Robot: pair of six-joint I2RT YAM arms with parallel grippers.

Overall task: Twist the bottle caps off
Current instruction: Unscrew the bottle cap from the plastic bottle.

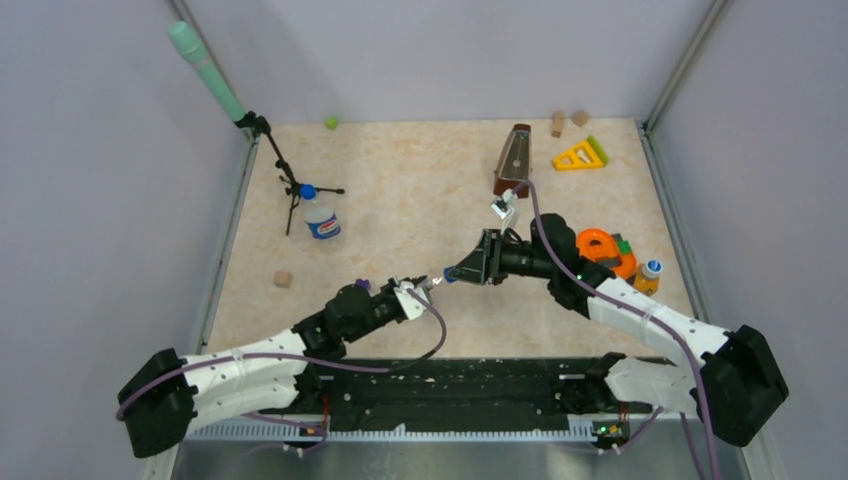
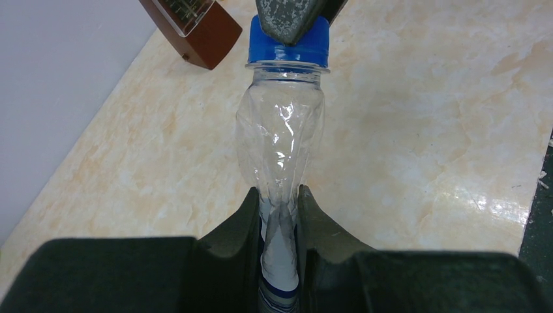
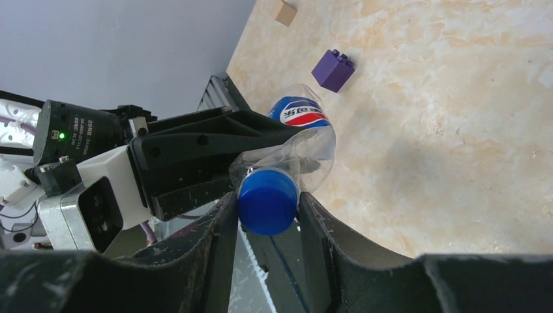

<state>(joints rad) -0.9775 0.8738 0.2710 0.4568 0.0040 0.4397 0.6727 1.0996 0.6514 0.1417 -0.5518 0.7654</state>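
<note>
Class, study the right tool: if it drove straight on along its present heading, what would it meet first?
The right tool is shut on the blue cap, so the clear bottle just behind the cap comes first. After that, probably the left tool gripping that bottle.

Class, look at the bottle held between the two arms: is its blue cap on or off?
On. The blue cap sits on the neck of the clear bottle, pinched by the jaws of the right gripper.
</note>
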